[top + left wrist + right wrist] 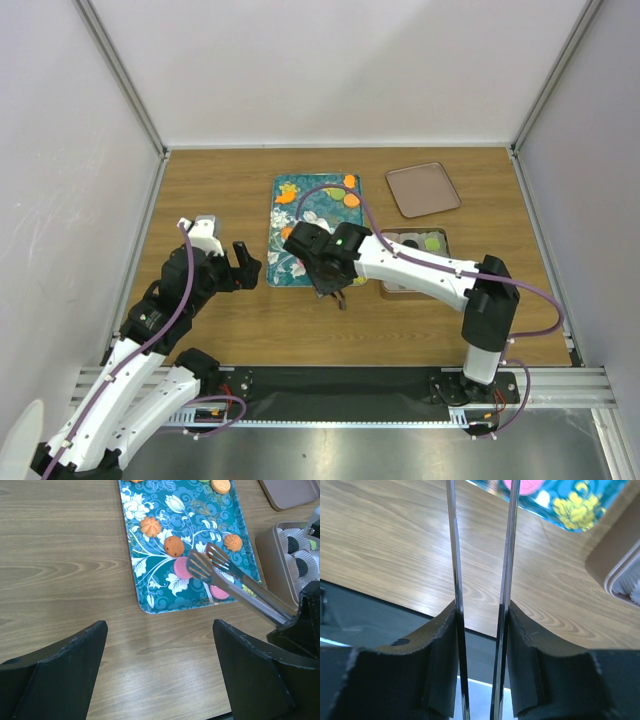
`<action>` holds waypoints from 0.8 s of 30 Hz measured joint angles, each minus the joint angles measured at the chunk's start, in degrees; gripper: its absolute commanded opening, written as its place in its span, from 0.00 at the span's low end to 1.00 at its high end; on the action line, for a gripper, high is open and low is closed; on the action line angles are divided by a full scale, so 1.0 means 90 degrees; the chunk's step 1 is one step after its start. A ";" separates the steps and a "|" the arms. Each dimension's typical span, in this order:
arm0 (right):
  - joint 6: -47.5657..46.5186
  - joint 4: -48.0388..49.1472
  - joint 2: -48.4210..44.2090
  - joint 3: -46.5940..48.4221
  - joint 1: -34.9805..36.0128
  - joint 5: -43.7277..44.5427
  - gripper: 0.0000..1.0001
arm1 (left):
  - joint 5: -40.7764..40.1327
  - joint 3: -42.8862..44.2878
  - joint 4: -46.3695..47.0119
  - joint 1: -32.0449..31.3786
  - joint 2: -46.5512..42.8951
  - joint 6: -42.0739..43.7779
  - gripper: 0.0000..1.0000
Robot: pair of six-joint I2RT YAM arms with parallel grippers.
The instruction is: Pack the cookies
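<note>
- Gripping metal tongs [245, 587], the right gripper [480, 630] has its jaws clamped on both handles.
- Tong tips stand slightly apart over a pink cookie [179, 570] on the teal tray [150, 592]; whether they touch it cannot be told.
- Left gripper [160, 650]: jaws spread wide, holding nothing, above the table [60, 555] near the tray's corner.
- Cookies [150, 526]: orange, brown and pink ones lie on the tray; black ones sit in paper cups [295, 560] inside the metal tin [267, 550] beside the tray.
</note>
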 measured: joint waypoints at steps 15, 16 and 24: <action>0.0522 -0.0197 -0.2353 -0.1763 -0.0738 0.0389 0.42 | 0.0051 0.0000 0.0002 0.0000 0.0022 0.0000 0.93; 0.0583 -0.0253 -0.2603 -0.1953 -0.0804 0.0398 0.42 | 0.0056 -0.0002 0.0005 0.0000 0.0022 0.0002 0.93; 0.1015 -0.0634 -0.4364 -0.3383 -0.1829 0.0425 0.43 | 0.0214 0.0000 0.0015 0.0000 0.0175 0.0007 0.93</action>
